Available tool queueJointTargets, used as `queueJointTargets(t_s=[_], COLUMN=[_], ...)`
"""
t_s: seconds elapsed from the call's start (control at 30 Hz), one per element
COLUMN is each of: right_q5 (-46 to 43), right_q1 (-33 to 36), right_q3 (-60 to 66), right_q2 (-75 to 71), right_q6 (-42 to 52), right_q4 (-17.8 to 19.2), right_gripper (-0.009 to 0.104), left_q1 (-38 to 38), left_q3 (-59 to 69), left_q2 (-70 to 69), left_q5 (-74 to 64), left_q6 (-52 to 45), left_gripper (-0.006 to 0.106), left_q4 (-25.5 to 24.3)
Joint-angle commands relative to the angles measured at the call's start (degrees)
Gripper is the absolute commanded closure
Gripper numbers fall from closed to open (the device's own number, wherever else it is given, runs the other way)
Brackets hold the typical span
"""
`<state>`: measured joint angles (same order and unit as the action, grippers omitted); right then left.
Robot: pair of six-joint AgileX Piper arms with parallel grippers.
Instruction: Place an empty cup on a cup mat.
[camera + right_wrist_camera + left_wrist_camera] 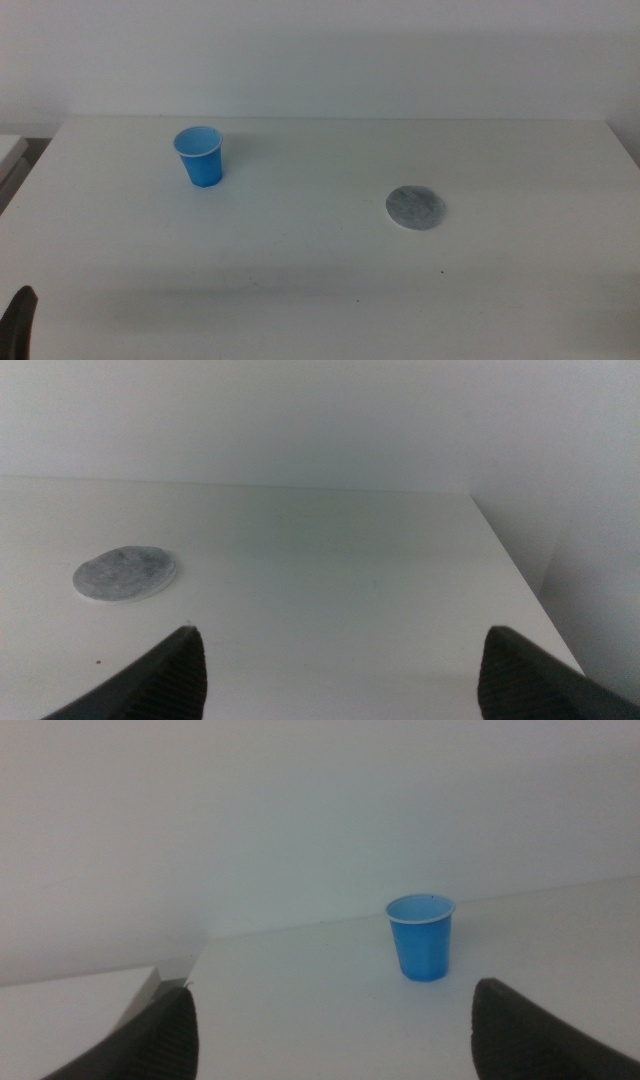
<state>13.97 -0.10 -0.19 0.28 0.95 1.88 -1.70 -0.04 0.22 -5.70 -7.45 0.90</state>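
Table [320, 290] is plain white, matte, wide, running back to a pale blank wall [320, 50]. Soft shadow band along the far edge and another across the near part in the middle view. Tiny dark speck on the surface at about 5 o'clock from the mat. Table's right edge shows in the right wrist view, with grey wall dropping away past it. At far left of the middle view a second pale surface [10, 150] sits beside the table, with a dark gap between; the left wrist view shows the same gap.

Cup [199, 156] stands upright, mouth up, empty, blue inside, at roughly 10 o'clock from table centre, near the back edge. Nothing touches it. Also seen in the left wrist view [421, 937], upright, ahead of that gripper and well apart from it.

Mat [415, 208] lies flat on the table at about 3 o'clock from centre, 4 o'clock from the cup, well apart from it. Bare on top.

Left gripper [330, 1060]: jaws spread wide, nothing between them; in the middle view only a dark tip at the 7 o'clock corner [18, 322].

Right gripper [340, 700]: jaws also wide apart, holding nothing, out of the middle view. Mat [125, 574] sits ahead of it, off toward one jaw's side.
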Motion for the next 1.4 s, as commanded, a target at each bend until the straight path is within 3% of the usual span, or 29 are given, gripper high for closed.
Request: queueJointTargets(t_s=[0.0,0.43,0.6,1.07,1.37], right_q5=[-0.29,-0.29,-0.29,-0.29,-0.29], right_q1=[0.07,0.07,0.07,0.07,0.07], right_q3=[0.19,0.19,0.19,0.19,0.19], right_q2=[-0.28,-0.28,-0.28,-0.28,-0.28], right_q6=[0.23,0.23,0.23,0.23,0.23], right_q4=[0.34,0.34,0.34,0.34,0.34], right_gripper=[0.002,0.002,0.002,0.002,0.002], left_q1=[0.00,0.00,0.00,0.00,0.00], left_q3=[-0.87,-54.12,-68.83,-92.75,-102.43], left_q2=[-0.02,48.22,66.68,104.90,120.04], left_q5=[-0.45,-41.70,-49.39,-47.19,-46.12], left_q6=[1.39,1.39,1.22,-0.31,-1.72], left_gripper=[0.007,0.007,0.007,0.007,0.007], left_q4=[1.09,1.09,4.96,7.29,9.73])
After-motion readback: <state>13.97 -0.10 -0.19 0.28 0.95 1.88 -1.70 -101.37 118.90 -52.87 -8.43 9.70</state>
